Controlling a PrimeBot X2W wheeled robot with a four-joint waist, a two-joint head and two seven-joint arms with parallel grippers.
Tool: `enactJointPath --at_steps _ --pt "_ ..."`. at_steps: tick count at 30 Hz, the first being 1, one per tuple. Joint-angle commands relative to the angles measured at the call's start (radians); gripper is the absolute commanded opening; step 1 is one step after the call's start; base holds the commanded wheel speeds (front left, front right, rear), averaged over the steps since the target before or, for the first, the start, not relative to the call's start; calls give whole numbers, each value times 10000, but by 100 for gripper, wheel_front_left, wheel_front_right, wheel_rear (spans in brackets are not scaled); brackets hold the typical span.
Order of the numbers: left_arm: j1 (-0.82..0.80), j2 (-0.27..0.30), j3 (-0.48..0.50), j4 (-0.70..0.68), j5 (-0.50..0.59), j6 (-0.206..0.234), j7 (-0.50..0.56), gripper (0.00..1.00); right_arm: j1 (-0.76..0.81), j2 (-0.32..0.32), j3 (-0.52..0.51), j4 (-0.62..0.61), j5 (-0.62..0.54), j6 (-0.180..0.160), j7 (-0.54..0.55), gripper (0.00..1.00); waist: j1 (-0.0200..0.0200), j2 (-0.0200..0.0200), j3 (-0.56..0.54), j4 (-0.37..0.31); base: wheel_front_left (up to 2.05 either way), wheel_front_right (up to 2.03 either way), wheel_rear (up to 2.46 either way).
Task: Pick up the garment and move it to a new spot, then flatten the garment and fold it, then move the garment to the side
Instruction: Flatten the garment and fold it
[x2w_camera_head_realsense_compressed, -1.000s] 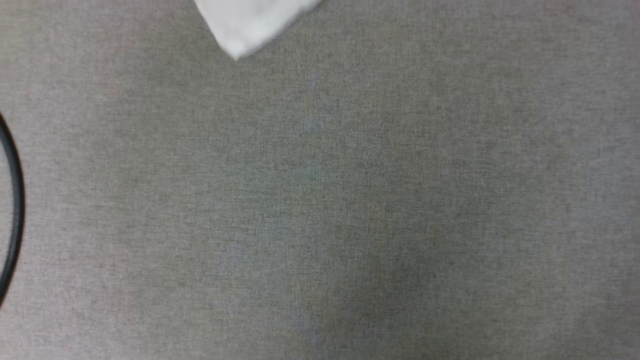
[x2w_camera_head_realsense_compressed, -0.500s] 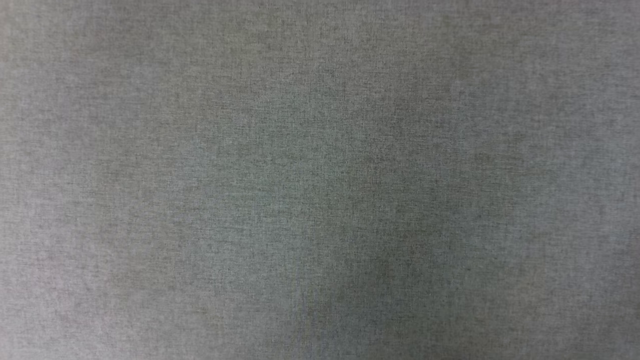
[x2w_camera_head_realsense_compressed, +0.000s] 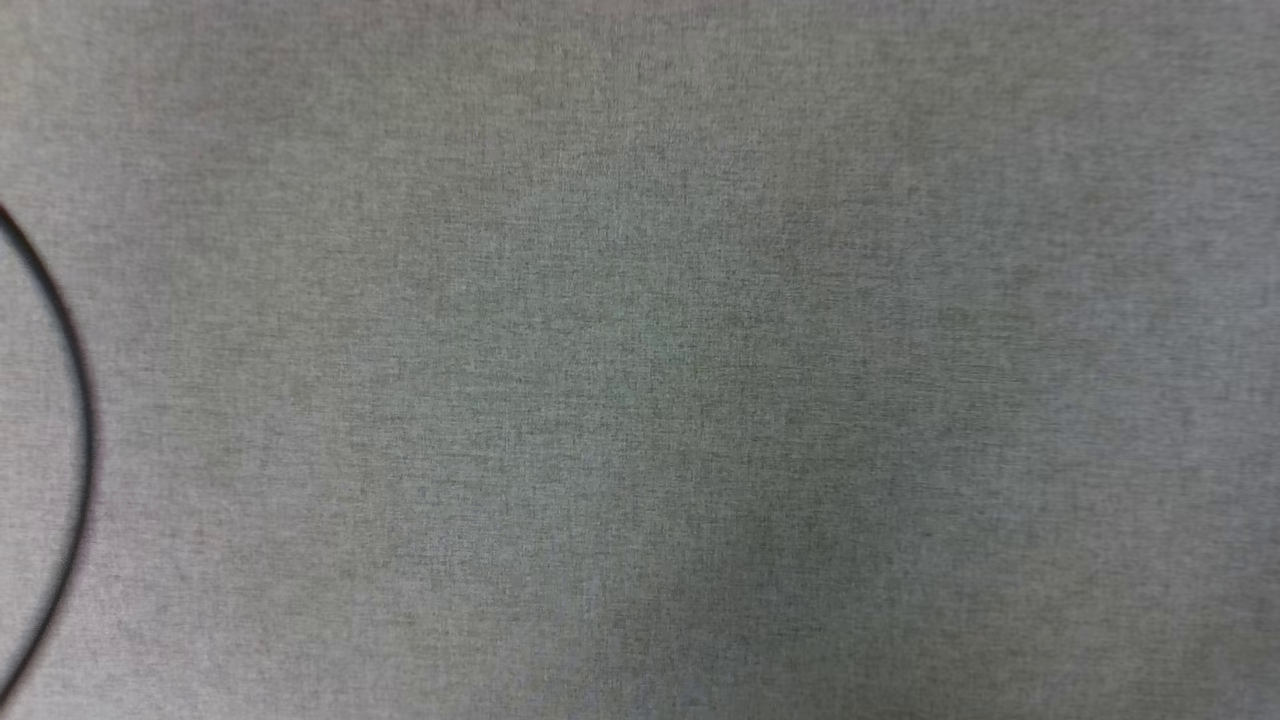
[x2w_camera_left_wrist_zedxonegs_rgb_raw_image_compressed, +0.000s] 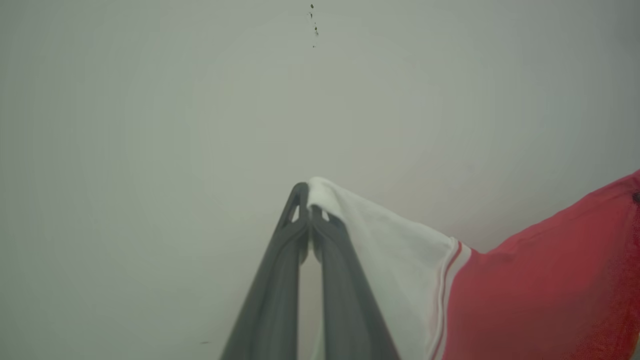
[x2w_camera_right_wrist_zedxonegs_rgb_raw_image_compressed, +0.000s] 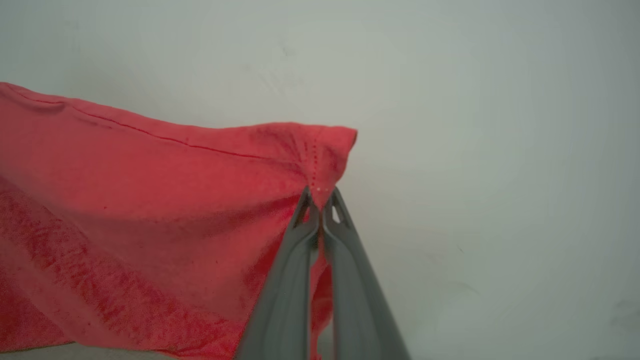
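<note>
On the left claw (x2w_camera_left_wrist_zedxonegs_rgb_raw_image_compressed: 308, 200) we see two long, slim fingers (x2w_camera_left_wrist_zedxonegs_rgb_raw_image_compressed: 272, 300) in matte dark grey, smooth-sided, broad at the base and narrowing toward the tip. Just below each tip we make out a small slot (x2w_camera_left_wrist_zedxonegs_rgb_raw_image_compressed: 295, 212) cut through. The right claw (x2w_camera_right_wrist_zedxonegs_rgb_raw_image_compressed: 320, 197) has fingers (x2w_camera_right_wrist_zedxonegs_rgb_raw_image_compressed: 352, 300) of the same grey, shape and slots.

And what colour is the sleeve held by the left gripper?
White sleeve, red-striped trim; left wrist view shows it best.

Both wrist views' edges cut off the garment (x2w_camera_left_wrist_zedxonegs_rgb_raw_image_compressed: 540, 290), and the head view's left edge cuts a dark arc (x2w_camera_head_realsense_compressed: 88, 440).
</note>
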Motion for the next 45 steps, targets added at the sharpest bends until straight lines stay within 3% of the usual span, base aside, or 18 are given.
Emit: enactJointPath --at_steps 1,11,21,25,38,45 --pt "578 87 17 -196 -51 89 -100 0 436 -73 66 -87 204 -12 -141 0 -1 0 -155 -35 0 0 0" --pt "4477 635 162 -2134 -558 906 -356 0 3573 -598 809 -1310 1008 -12 -409 0 -1 0 -1142 -110 0 0 0" --pt "9134 1334 403 -4907 -1124 2362 -402 0 7045 -1194 1062 -3024 1361 -12 98 0 -1 0 -2490 -101 0 0 0" --pt "10923 1508 384 -5534 -1485 2711 -404 0 8402 -1268 882 -3454 1401 -10 276 0 -1 0 -3079 -33 0 0 0" --pt "15793 1478 -16 -6267 -2837 3205 -474 0 12114 -1046 380 -4120 1492 -10 598 0 -1 0 -4865 194 0 0 0" --pt "17535 1450 -461 -6307 -3571 2965 -267 0 13818 -1061 -104 -4360 1432 -12 680 0 -1 0 -5601 238 0 0 0"
